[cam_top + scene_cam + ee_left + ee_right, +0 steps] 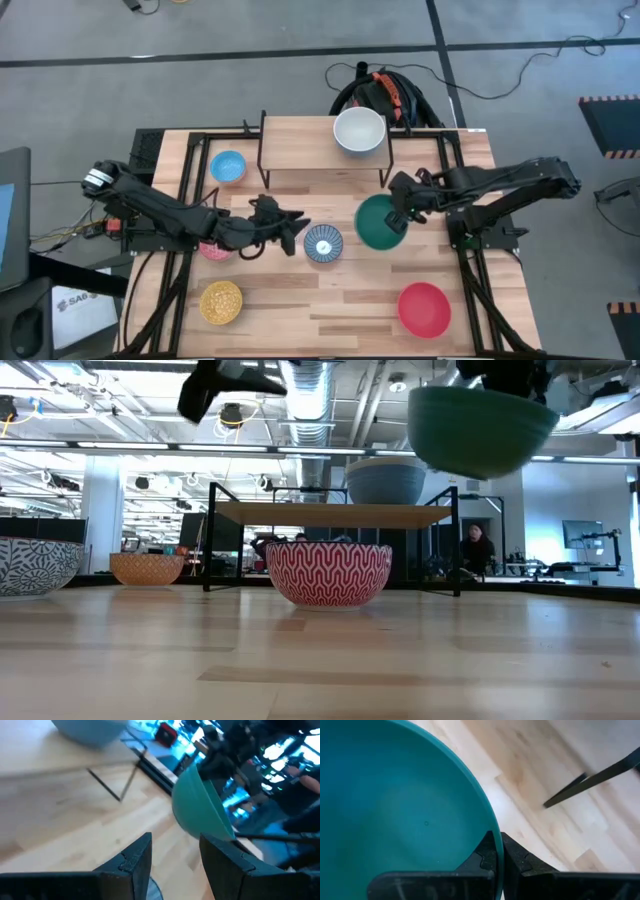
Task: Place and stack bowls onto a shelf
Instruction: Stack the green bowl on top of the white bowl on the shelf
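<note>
My right gripper (401, 214) is shut on a green bowl (380, 223), held in the air in front of the shelf (300, 150); the low view shows this bowl (480, 422) well above the tabletop. A white bowl (359, 132) sits on the shelf's right part. My left gripper (297, 228) hovers open beside the blue-white patterned bowl (323, 244), touching nothing; its wrist view shows the open gripper (175, 857) with the green bowl (200, 805) beyond it. On the table stand light blue (228, 167), yellow (221, 302) and red (424, 308) bowls. A pink bowl (213, 251) is partly hidden under the left arm. My right gripper pinches the green bowl's rim (492, 827) on the side toward the table's right edge, one finger inside the bowl (486, 854) and one outside (522, 861). The fingers come from the right, slanting down. The bowl is lifted clear, mouth up and slightly tilted.
The shelf's black legs (262, 150) stand on the far half of the table. The shelf board left of the white bowl is bare wood. Black frame rails (187, 170) run along both sides of the table. Bare tabletop (320, 300) lies between the yellow and red bowls.
</note>
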Robot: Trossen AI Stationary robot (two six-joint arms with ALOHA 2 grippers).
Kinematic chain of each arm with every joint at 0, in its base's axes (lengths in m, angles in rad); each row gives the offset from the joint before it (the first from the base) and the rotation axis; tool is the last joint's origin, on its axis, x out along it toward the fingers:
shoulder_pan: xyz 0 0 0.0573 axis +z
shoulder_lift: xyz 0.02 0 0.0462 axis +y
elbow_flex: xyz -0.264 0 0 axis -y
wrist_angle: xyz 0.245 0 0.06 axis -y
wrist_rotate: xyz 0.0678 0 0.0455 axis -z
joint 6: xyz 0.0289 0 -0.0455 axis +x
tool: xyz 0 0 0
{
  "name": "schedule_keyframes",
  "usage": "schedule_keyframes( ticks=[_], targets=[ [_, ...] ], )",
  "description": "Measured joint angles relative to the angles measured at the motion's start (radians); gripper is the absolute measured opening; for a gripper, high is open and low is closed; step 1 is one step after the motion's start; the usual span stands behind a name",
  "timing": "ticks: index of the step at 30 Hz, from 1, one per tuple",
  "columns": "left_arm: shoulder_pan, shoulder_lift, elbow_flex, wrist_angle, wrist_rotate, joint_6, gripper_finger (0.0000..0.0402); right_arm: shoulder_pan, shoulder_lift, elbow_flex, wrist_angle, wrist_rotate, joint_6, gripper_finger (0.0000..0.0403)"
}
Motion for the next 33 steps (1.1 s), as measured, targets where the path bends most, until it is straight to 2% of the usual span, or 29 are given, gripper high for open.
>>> schedule_keyframes(
  ticks=[6, 12, 16, 20, 25, 33],
  targets=[
    [0.072, 0.0, 0.126, -0.164, 0.017, 0.03, 0.0168, -0.026, 0.0, 0.042, -0.009, 0.043, -0.065, 0.0024],
    [0.125, 0.0, 0.18, -0.16, 0.034, 0.105, 0.0207, -0.046, 0.0, 0.085, -0.019, 0.1, -0.176, 0.0025],
    [0.151, 0.001, 0.188, -0.162, 0.044, 0.105, 0.0212, -0.07, 0.0, 0.126, -0.015, 0.125, -0.276, 0.0026],
    [0.172, 0.064, 0.217, -0.137, 0.019, 0.116, 0.0208, -0.114, 0.0, 0.149, 0.004, 0.125, -0.389, 0.0025],
    [0.199, 0.194, 0.334, -0.132, 0.026, 0.169, 0.0206, -0.18, 0.0, 0.161, 0.024, 0.124, -0.515, 0.0026],
    [0.249, 0.329, 0.578, -0.313, 0.045, 0.178, 0.0206, -0.248, 0.0, 0.161, 0.073, 0.122, -0.606, 0.0028]
  ],
)
